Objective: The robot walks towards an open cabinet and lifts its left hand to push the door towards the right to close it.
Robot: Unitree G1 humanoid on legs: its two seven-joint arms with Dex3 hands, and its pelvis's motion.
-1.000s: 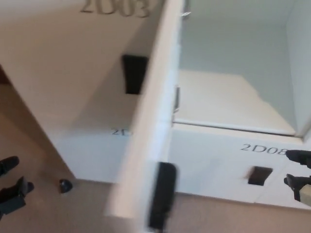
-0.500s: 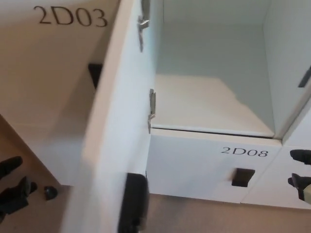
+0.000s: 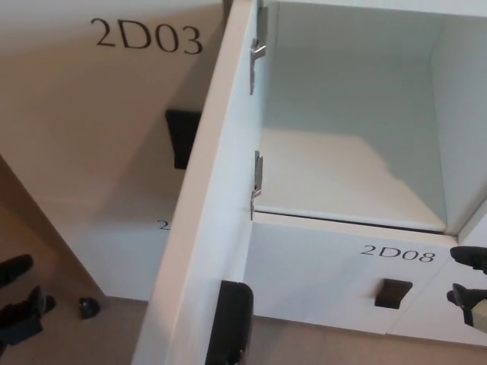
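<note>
White cabinet door (image 3: 209,228), open edge-on with its black handle (image 3: 230,323), stands well right of the low left hand (image 3: 19,304), fingers apart, empty; right hand (image 3: 469,293) grip indiscernible; a late lift risks missing the door

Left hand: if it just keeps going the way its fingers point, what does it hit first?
Probably the 2D03 cabinet front. The left hand points up and right toward it, short of the open door. Depth is unclear.
</note>
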